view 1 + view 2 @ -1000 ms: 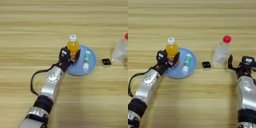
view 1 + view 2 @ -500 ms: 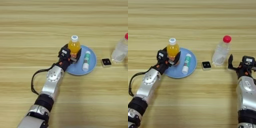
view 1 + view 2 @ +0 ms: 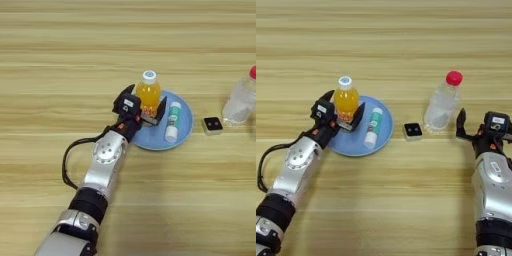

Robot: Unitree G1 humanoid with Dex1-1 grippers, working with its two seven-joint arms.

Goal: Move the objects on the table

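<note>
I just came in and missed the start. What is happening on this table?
The left gripper is around the orange juice bottle, which stands upright on the blue plate beside a lying green-and-white tube. The right gripper waits, fingers open, just right of the clear bottle. A small black-topped cube sits between plate and bottle.
</note>
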